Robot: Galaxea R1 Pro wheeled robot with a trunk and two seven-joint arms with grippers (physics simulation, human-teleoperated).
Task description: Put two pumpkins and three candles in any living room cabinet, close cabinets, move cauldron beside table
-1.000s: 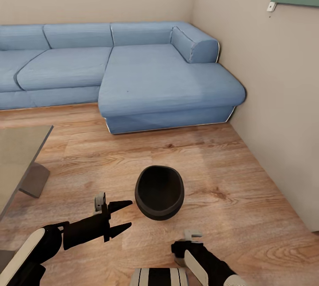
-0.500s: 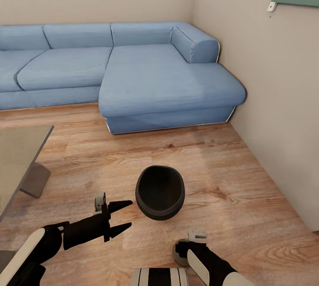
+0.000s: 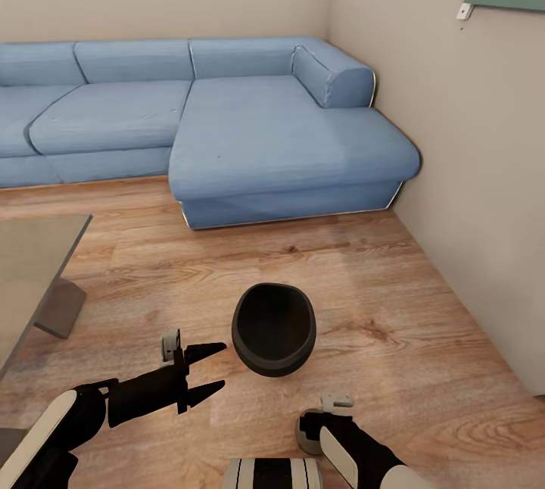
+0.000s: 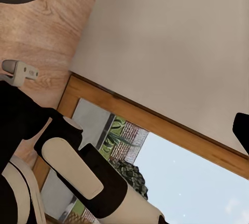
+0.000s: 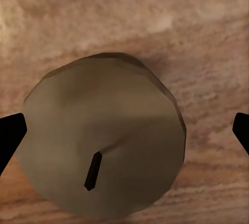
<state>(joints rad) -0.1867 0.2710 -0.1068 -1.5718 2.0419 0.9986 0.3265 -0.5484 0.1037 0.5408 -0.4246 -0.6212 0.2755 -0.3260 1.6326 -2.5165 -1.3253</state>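
Right wrist view: candle [image 5: 104, 141] between fingers [image 5: 10, 135].

The right wrist camera looks straight down on a candle [image 5: 104, 135] standing upright on the wooden floor [image 5: 155, 11]. Its round top is a dull cream-tan, faceted at the rim, with a short dark wick [image 5: 93, 171] lying tilted off centre on the surface. The right claw [image 5: 124, 133] hangs above it with its jaws spread wide: one dark fingertip [image 5: 10, 135] shows at one edge of the picture, the other at the opposite edge, and the candle sits between them. Whether the nearer tip touches the candle's side cannot be told; the other stands apart from it. The floor planks show brown grain, blurred.
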